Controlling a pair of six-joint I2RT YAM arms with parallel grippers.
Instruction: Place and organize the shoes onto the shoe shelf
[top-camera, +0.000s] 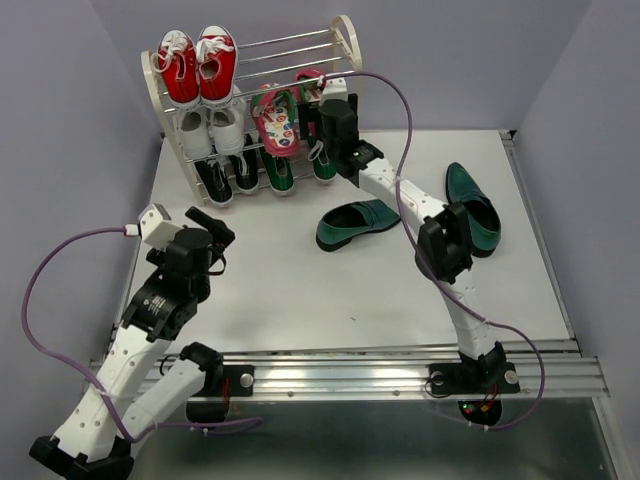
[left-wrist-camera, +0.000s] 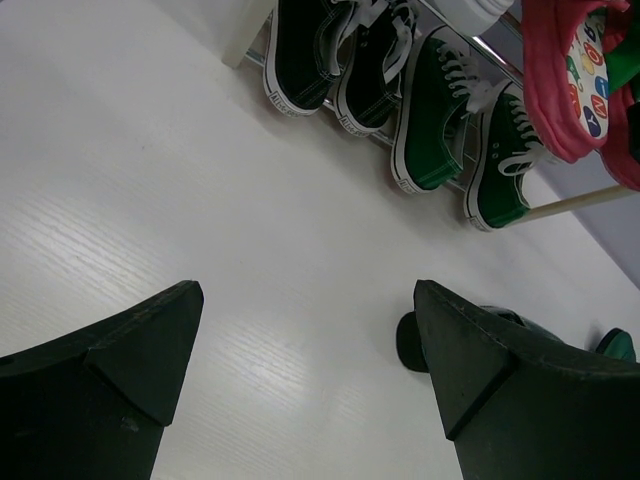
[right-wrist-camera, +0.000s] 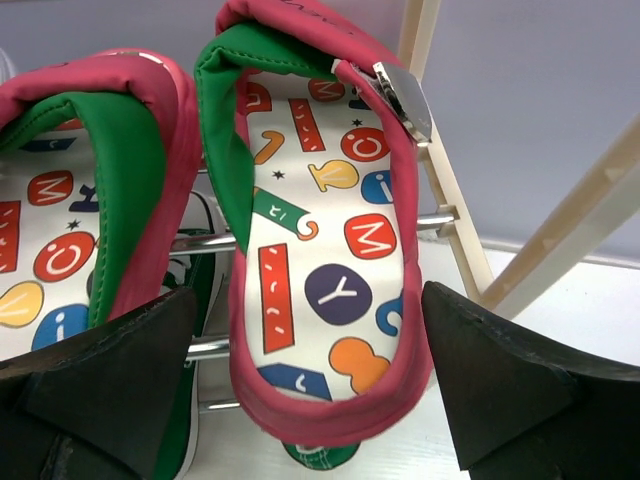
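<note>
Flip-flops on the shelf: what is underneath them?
Under the flip-flops sit the green sneakers, on the bottom tier of the shoe shelf. In the right wrist view only a toe and a strip of green canvas show; the flip-flops cover the rest.

**Bright, even light; soft shadows; close fingers blurred**

The top view is brightly and evenly lit, with no hard-edged shadow. The white table (top-camera: 300, 290) shows only faint, soft shade beside the dark green loafer (top-camera: 357, 222), and a pale glare runs along the metal rail (top-camera: 400, 370) near the bottom of the frame.

In the left wrist view, broad streaks of sheen cross the table at centre left. The left gripper's fingers (left-wrist-camera: 110, 390) in the lower corners are dark, soft and almost featureless.

In the right wrist view, the flip-flop (right-wrist-camera: 320, 260) is sharp and saturated, and its buckle (right-wrist-camera: 403, 100) and the silver rods (right-wrist-camera: 210, 240) glint. The right gripper's fingers (right-wrist-camera: 500, 390) blur in the bottom corners.
</note>
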